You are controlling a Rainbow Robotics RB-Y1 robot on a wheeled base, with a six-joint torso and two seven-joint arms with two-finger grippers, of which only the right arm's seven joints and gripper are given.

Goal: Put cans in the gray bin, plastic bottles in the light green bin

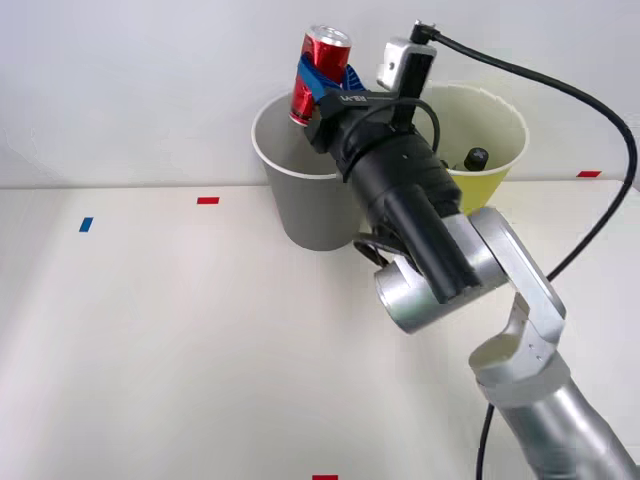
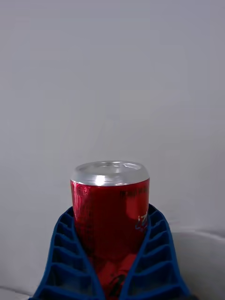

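Note:
My right gripper (image 1: 318,76) is shut on the red can (image 1: 319,72), holding it tilted in the air just above the gray bin (image 1: 300,200). In the wrist view the can (image 2: 110,211) stands between my two blue ribbed fingers (image 2: 65,253), its silver end pointing up. To the right of the gray bin stands the light green bin (image 1: 490,150), partly hidden by my arm. Inside it I see the black cap of a plastic bottle (image 1: 475,158).
Both bins stand at the table's far edge against a white wall. Small red tape marks (image 1: 207,200) and a blue one (image 1: 86,224) lie on the white tabletop. A black cable (image 1: 560,85) loops from my wrist camera over the green bin.

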